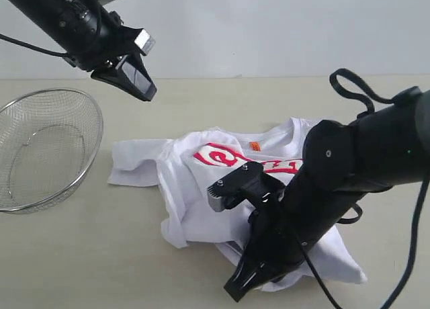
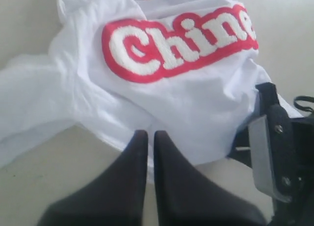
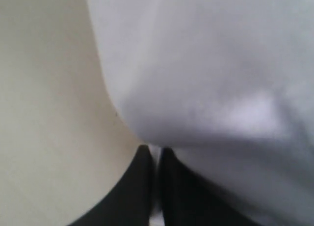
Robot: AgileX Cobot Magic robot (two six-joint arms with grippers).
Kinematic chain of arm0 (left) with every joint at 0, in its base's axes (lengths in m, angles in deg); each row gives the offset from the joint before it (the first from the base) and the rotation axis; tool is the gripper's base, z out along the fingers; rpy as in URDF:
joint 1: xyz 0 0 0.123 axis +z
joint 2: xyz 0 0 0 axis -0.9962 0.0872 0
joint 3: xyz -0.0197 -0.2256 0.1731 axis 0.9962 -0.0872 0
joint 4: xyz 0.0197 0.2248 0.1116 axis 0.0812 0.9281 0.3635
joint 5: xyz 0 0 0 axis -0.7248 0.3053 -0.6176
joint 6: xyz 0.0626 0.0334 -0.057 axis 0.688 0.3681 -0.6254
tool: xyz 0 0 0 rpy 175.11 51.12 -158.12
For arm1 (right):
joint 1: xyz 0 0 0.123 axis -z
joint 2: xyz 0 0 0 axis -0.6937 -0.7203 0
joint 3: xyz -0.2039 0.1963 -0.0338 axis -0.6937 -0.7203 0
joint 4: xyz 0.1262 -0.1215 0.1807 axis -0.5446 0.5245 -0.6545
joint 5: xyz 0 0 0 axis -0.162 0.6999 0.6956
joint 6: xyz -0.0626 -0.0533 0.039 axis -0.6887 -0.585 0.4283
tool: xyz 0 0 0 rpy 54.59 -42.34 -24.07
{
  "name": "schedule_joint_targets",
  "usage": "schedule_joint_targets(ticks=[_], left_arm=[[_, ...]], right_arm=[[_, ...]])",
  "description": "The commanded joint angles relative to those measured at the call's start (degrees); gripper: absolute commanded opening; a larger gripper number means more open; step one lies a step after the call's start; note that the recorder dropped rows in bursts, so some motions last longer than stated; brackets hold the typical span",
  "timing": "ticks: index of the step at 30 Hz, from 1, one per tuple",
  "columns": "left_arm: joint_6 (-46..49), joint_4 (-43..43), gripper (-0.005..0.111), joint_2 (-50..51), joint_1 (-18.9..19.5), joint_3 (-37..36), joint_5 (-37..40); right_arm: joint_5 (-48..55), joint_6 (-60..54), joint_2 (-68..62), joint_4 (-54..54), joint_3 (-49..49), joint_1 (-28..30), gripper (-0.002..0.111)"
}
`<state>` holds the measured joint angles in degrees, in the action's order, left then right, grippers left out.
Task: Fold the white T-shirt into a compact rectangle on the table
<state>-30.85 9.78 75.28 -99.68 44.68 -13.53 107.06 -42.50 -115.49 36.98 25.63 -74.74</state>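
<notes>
White T-shirt (image 1: 191,205), rumpled, collar at the far end, hem nearest.

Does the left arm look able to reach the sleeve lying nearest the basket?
Likely yes: the left tool hangs raised nearby, with nothing between it and that sleeve of the white T-shirt.

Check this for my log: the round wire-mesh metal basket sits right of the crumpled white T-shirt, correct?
No: the round wire-mesh metal basket sits left of the crumpled white T-shirt, not right, as the exterior view shows.
</notes>
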Motion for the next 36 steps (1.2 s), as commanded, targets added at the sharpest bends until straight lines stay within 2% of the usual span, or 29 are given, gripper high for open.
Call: schedule_joint_targets(ticks=[1,9,15,19,24,31,36], left_arm=[[1.38,-0.25,0.005,1.24,-0.47,-0.07,-3.25],[4.22,0.20,0.005,9.39,-1.80,-0.07,-1.36],[7.43,0.65,0.005,13.54,-2.90,0.17,-8.47],[9.07,-0.67,0.005,16.65,-3.63,4.86,-11.05],[9.49,0.84,0.005,22.68,-6.01,15.08,-4.59],[8.48,6.99,0.005,27.74,-7.31,16.10,-5.76],[7.62,7.56,0.005,29.43,-7.21,16.10,-8.51]], right_arm=[[5.71,1.22,3.19,3.48,-0.26,-0.09,0.000],[5.76,2.42,3.09,4.97,-0.26,-0.09,0.000],[5.76,2.42,3.09,4.97,-0.26,-0.09,0.000],[5.67,2.54,3.09,4.97,-0.26,-0.09,0.000],[5.84,3.49,3.09,4.97,-0.26,-0.09,0.000],[5.73,3.46,3.09,5.21,-0.26,-0.09,0.000],[5.62,3.46,3.09,5.21,-0.26,-0.09,0.000]])
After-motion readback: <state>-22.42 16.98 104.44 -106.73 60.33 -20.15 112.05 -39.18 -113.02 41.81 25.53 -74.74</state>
